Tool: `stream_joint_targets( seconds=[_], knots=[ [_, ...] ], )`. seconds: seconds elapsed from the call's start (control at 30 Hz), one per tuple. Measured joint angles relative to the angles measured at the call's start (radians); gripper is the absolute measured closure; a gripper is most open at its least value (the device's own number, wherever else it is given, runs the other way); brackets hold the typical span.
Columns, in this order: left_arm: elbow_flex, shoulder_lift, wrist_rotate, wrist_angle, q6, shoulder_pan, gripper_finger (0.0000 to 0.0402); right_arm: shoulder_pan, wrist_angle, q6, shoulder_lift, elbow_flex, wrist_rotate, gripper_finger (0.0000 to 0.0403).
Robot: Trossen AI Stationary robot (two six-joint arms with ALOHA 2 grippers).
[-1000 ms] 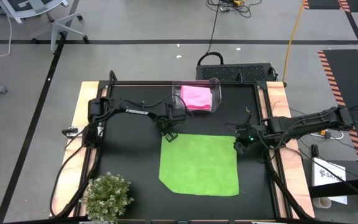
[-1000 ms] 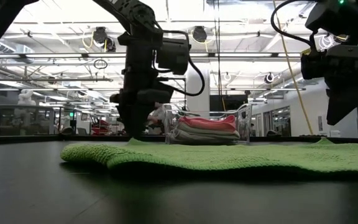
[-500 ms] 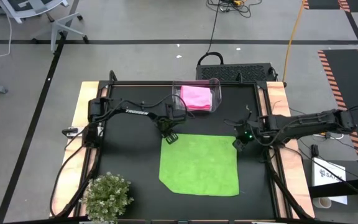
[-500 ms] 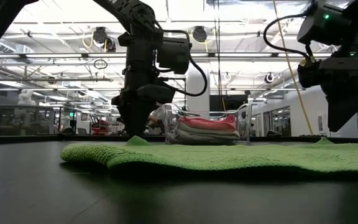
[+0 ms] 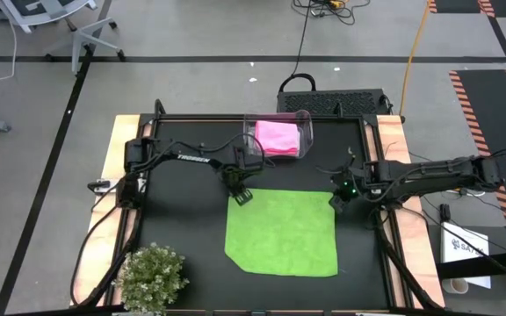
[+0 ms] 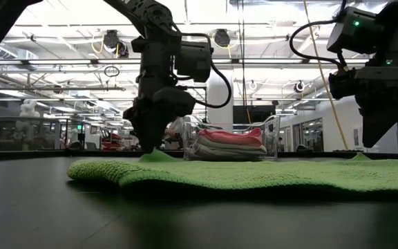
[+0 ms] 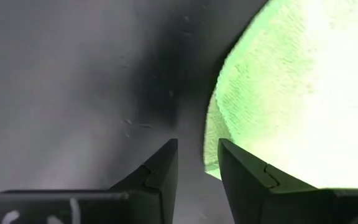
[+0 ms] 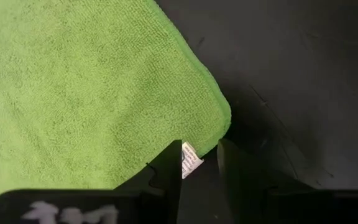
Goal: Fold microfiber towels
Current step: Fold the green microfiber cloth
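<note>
Since the lime green towel (image 5: 282, 232) lies flat mid-table, we set left gripper (image 5: 240, 195) and right gripper (image 5: 337, 202) over its far corners | jaws narrow, nothing pinched | pink towel (image 5: 277, 137) binned.

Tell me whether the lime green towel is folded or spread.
Spread: the lime green towel lies flat as a single layer on the table, apart from small folds at its left corners.

Bare black table (image 5: 178, 219) lies open left of the green towel (image 5: 282, 232). The clear bin (image 5: 278, 138) blocks the far edge; the plant (image 5: 150, 278) fills the near-left corner.
</note>
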Motion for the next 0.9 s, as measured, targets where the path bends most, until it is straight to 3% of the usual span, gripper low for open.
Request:
stream_joint_targets(
  seconds=[0.3, 0.5, 0.63, 0.8, 0.9],
  knots=[
    [0.000, 0.000, 0.038, -0.002, -0.011, -0.002, 0.0284, 0.000, 0.007, -0.037, 0.019, 0.000, 0.007, 0.0307],
    [0.000, 0.000, 0.007, 0.019, 0.027, 0.005, 0.0284, 0.000, 0.029, -0.119, 0.024, 0.000, 0.129, 0.0307],
    [0.000, 0.000, -0.019, 0.045, 0.065, 0.014, 0.0284, 0.000, 0.045, -0.173, 0.023, 0.000, 0.129, 0.0307],
    [0.000, 0.000, -0.075, 0.052, 0.008, 0.011, 0.0284, 0.003, 0.068, -0.167, 0.023, 0.000, 0.129, 0.0307],
    [0.000, 0.000, -0.075, 0.062, -0.015, 0.010, 0.0284, 0.001, 0.067, -0.165, 0.023, 0.000, 0.078, 0.0307]
  ],
)
